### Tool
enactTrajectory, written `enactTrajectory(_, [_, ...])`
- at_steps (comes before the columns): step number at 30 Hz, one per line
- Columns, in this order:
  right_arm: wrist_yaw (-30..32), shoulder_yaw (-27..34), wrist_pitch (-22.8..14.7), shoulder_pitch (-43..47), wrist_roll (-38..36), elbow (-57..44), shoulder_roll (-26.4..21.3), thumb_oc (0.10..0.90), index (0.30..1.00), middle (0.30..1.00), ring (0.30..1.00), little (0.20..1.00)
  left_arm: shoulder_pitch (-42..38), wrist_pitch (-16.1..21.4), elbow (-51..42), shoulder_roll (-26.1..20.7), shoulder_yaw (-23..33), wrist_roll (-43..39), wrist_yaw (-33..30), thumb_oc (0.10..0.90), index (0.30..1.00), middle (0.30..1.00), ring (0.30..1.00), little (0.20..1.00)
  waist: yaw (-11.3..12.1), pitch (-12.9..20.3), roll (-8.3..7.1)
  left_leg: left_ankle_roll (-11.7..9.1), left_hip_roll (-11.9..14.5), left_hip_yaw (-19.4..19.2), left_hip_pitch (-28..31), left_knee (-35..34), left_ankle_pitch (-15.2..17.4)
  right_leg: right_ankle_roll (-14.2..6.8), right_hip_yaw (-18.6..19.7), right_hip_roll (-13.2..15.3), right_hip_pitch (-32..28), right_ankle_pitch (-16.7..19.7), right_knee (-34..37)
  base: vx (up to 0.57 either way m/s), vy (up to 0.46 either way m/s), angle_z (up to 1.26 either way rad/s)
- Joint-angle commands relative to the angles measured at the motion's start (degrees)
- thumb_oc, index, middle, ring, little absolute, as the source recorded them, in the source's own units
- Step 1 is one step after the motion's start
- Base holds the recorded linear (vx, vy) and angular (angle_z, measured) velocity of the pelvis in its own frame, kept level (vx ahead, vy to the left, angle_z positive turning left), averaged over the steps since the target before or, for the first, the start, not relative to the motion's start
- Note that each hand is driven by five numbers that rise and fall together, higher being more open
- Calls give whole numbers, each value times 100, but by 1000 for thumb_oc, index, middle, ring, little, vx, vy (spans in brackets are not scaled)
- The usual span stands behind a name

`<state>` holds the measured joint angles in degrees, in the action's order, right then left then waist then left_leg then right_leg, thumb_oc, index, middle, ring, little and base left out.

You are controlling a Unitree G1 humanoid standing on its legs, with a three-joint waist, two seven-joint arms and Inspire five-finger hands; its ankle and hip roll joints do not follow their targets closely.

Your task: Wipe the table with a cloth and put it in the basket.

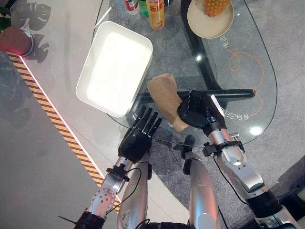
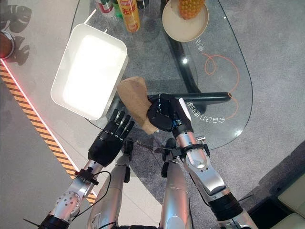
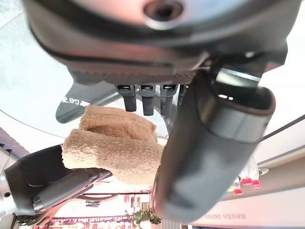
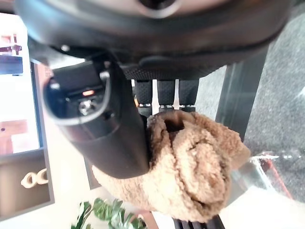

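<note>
The rolled tan fleecy cloth (image 1: pixel 165 98) is held up above the oval clear glass table (image 1: pixel 248 57), and the right hand (image 1: pixel 195 109) has its dark fingers curled round the cloth's near end, with the thumb against the cloth's side in the right wrist view. The far end of the cloth reaches toward the white rectangular plastic basket (image 1: pixel 116 69), stopping just beside the basket's near right corner. The basket sits on the table's left part and hangs partly over the table's left edge. The left hand (image 1: pixel 139 133) hovers at the table's near edge, just left of the cloth, fingers straight and spread, holding nothing. At the table's far side stand a yellow bottle (image 1: pixel 156 14) and a round cream plate (image 1: pixel 209 19) carrying a pineapple (image 1: pixel 214 5).
</note>
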<state>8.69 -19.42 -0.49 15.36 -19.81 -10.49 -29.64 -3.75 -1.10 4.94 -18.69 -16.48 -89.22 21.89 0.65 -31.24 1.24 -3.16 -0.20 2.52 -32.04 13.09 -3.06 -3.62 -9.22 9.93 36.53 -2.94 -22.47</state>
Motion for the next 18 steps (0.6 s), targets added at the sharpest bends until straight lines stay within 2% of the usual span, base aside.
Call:
enactTrajectory(1, [-384, -209, -724, 417, 281, -1530, -112, 100, 300, 300, 300, 200, 140, 41, -1031, -114, 84, -9, 176, 800, 900, 900, 900, 900, -85, 144, -148, 380, -290, -724, -131, 577, 434, 47, 99, -633, -339, 405, 650, 0, 0, 0])
enactTrajectory(5, [-390, -394, -712, 539, 389, -1556, -156, 100, 300, 300, 300, 200, 57, 98, -1035, -134, 29, -39, 55, 800, 900, 900, 900, 900, -90, 144, -155, 380, -301, -717, -183, 593, 424, 43, 127, -636, -285, 413, 640, 0, 0, 0])
enactTrajectory(10, [-231, -628, -394, 713, 621, -1421, -137, 100, 300, 300, 300, 200, -24, 141, -1036, -91, 13, -75, 198, 800, 900, 900, 900, 900, -82, 144, -135, 372, -312, -717, -245, 634, 434, 57, 144, -632, -224, 394, 611, 6, 12, -1])
enactTrajectory(18, [-37, -671, -259, 650, 838, -1294, -166, 100, 300, 300, 300, 200, -28, 165, -1132, -94, -37, -94, 281, 800, 900, 900, 900, 900, -77, 144, -124, 374, -335, -718, -259, 637, 442, 53, 146, -618, -209, 404, 613, 0, 0, 0])
